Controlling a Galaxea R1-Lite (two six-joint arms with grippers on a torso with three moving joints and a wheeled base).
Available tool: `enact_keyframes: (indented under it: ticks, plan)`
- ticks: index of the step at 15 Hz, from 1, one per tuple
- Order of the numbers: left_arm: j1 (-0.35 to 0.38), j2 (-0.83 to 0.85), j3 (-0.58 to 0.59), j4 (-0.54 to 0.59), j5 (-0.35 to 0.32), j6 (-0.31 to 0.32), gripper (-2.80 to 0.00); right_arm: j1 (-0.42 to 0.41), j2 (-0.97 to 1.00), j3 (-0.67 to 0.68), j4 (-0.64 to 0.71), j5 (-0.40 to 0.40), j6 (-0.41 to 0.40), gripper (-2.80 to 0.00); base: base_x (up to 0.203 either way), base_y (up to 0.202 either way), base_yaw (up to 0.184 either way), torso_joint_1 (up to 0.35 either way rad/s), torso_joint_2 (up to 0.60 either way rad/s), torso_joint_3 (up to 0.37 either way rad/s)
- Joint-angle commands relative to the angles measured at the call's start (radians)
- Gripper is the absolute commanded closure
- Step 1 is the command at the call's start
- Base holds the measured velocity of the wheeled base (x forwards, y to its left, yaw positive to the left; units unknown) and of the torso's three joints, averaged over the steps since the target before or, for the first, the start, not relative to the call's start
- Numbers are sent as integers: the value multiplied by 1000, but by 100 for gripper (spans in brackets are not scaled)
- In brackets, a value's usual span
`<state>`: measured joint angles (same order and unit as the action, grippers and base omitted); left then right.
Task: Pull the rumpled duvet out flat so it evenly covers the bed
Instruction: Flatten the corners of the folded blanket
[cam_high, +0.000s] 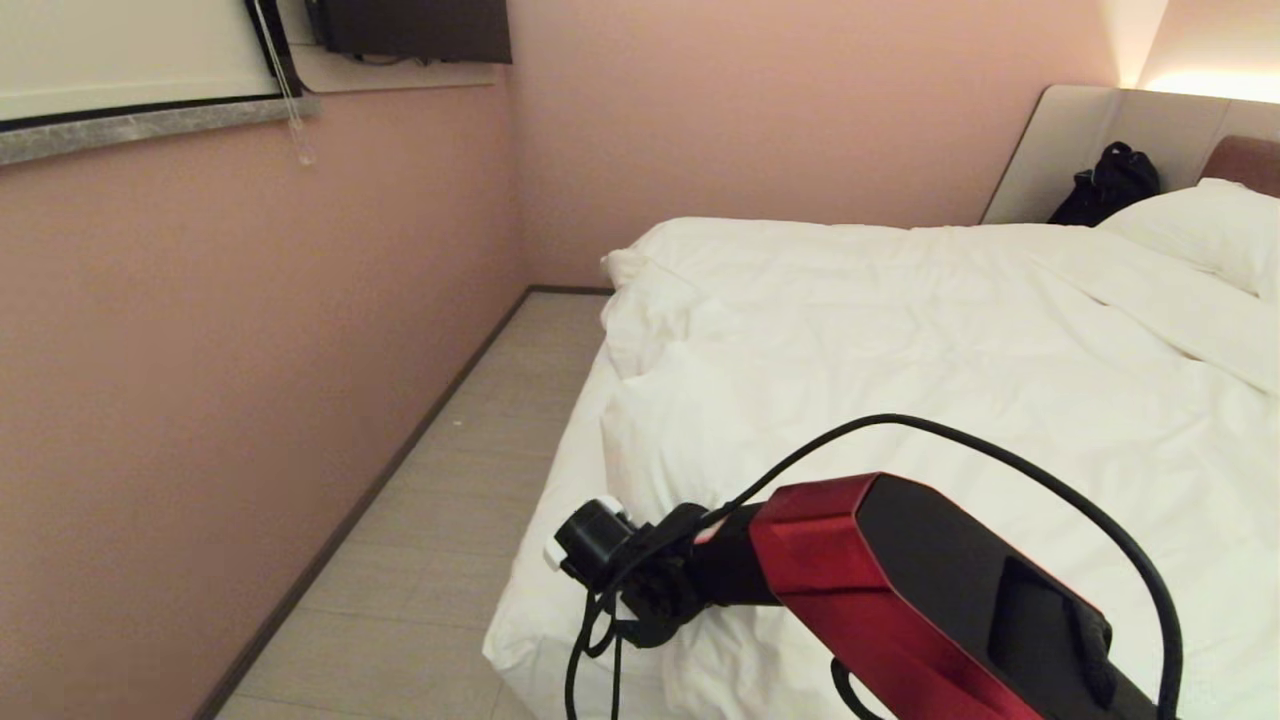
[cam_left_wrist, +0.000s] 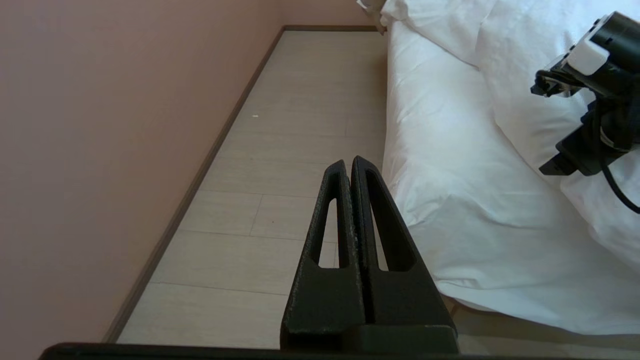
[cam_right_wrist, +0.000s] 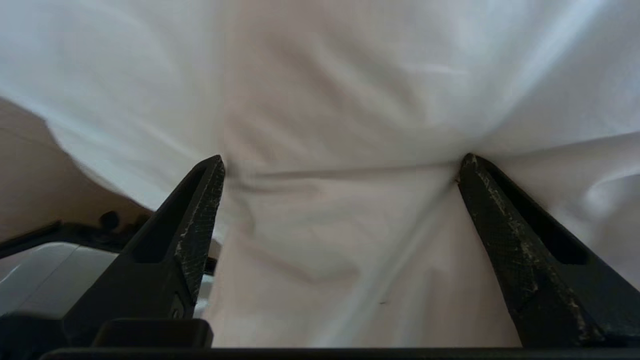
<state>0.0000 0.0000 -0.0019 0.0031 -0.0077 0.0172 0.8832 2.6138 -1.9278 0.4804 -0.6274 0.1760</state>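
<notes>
The white duvet (cam_high: 900, 330) lies wrinkled over the bed (cam_high: 545, 600), bunched in folds along its left edge (cam_high: 650, 330). My red and black right arm reaches across the near left corner, its wrist (cam_high: 640, 570) at the duvet's edge. In the right wrist view the right gripper (cam_right_wrist: 342, 162) stands wide open, both fingertips (cam_right_wrist: 212, 172) against white cloth (cam_right_wrist: 320, 100), which fills the gap between them. The left gripper (cam_left_wrist: 349, 162) is shut and empty, hanging over the floor beside the bed's sheeted side (cam_left_wrist: 450, 200).
A narrow strip of pale floor (cam_high: 430, 520) runs between the pink wall (cam_high: 250, 350) and the bed. A pillow (cam_high: 1210, 225) lies at the brown headboard (cam_high: 1245, 160), with a black bag (cam_high: 1105, 185) beside it. A window sill (cam_high: 150, 125) juts from the wall.
</notes>
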Motion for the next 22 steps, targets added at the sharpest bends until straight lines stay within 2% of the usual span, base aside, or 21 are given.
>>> enact_keyframes:
  ticks: [1, 5, 10, 12, 13, 17, 22]
  plan:
    - [0, 0, 0, 0, 0, 0, 0, 2, 15, 0, 3, -5, 0, -280, 0, 0, 0, 0, 0, 0]
    - [0, 0, 0, 0, 0, 0, 0, -10, 44, 0, 5, -14, -2, -280, 0, 0, 0, 0, 0, 0]
    - [0, 0, 0, 0, 0, 0, 0, -45, 58, -2, 4, -84, -19, -280, 0, 0, 0, 0, 0, 0]
    - [0, 0, 0, 0, 0, 0, 0, -56, 57, -2, 2, -135, -22, -280, 0, 0, 0, 0, 0, 0]
    - [0, 0, -1, 0, 0, 0, 0, -58, 56, -2, 1, -140, -18, 0, 0, 0, 0, 0, 0, 0]
    - [0, 0, 0, 0, 0, 0, 0, -57, 19, -2, 1, -128, 4, 0, 0, 0, 0, 0, 0, 0]
    - [0, 0, 0, 0, 0, 0, 0, -83, -107, 5, 13, -90, 95, 0, 0, 0, 0, 0, 0, 0]
